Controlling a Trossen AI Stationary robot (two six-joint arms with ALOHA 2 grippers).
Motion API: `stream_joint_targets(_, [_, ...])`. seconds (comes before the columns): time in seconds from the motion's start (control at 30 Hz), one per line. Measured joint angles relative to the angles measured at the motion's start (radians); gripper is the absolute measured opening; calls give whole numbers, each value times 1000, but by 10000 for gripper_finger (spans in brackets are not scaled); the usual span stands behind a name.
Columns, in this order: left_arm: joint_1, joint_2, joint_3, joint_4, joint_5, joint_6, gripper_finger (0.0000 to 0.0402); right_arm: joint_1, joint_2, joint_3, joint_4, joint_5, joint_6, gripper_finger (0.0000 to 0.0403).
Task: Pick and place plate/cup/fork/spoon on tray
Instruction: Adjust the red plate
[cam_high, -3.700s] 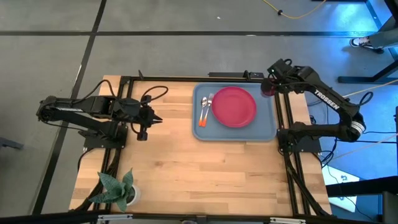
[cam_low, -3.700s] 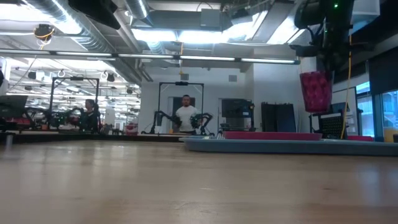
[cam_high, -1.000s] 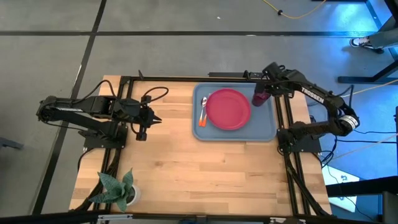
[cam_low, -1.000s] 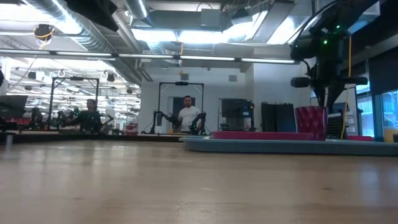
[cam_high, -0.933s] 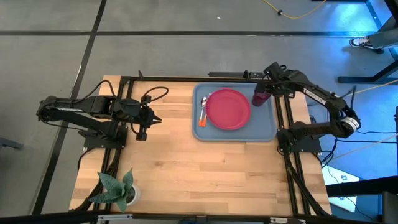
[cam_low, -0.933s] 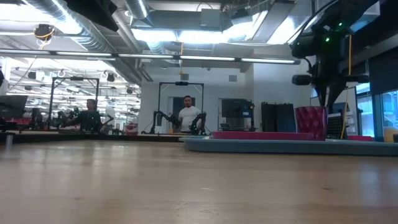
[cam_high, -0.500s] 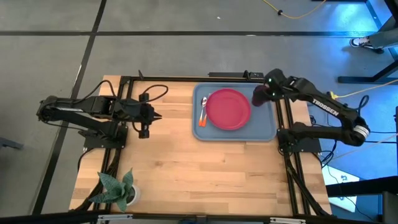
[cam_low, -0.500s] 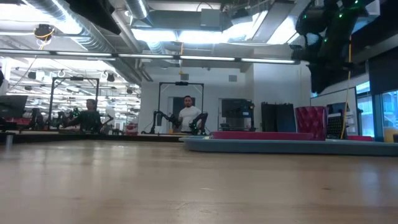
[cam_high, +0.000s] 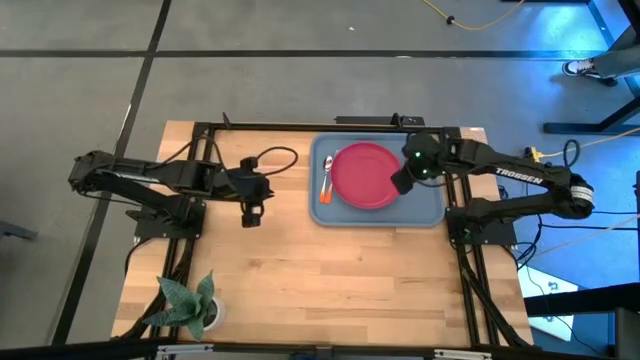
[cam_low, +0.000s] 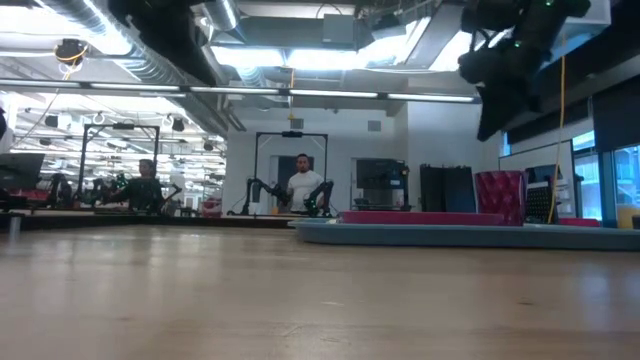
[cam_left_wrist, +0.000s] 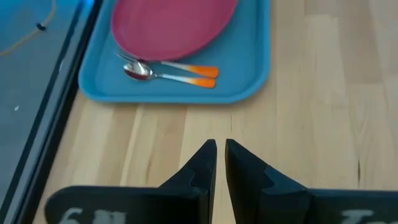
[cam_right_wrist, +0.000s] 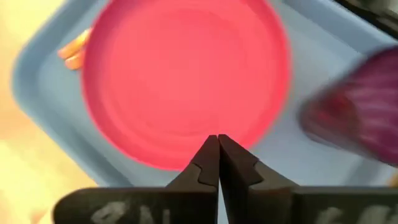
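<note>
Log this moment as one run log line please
cup on tray | plate, fork, spoon on tray | right gripper shut, empty, above plate | left gripper shut, waiting

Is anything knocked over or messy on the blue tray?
No, nothing stands out. The plate lies flat on the tray, the cup stands upright beside it, and the fork and spoon lie neatly side by side.
</note>
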Motion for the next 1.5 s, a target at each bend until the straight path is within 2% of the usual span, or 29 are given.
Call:
stream_joint_targets(0.13, [0, 14, 0, 11, 1, 3, 27, 58, 83, 1, 57, 7, 26, 3])
stream_joint_targets(0.33, [0, 13, 0, 10, 1, 2, 27, 88, 243, 1, 87, 107, 104, 2])
stream_joint_targets(0.6, [0, 13, 0, 10, 4, 6, 27, 89, 409, 0, 209, 74, 101, 2])
stream_joint_targets(0.8, [0, 13, 0, 9, 6, 7, 27, 89, 497, 0, 227, 52, 104, 2])
stream_joint_targets(1.27, [0, 13, 0, 8, 6, 8, 27, 89, 564, 0, 219, 18, 113, 2])
stream_joint_targets(1.5, [0, 13, 0, 6, 6, 8, 27, 89, 564, 0, 141, 18, 152, 3])
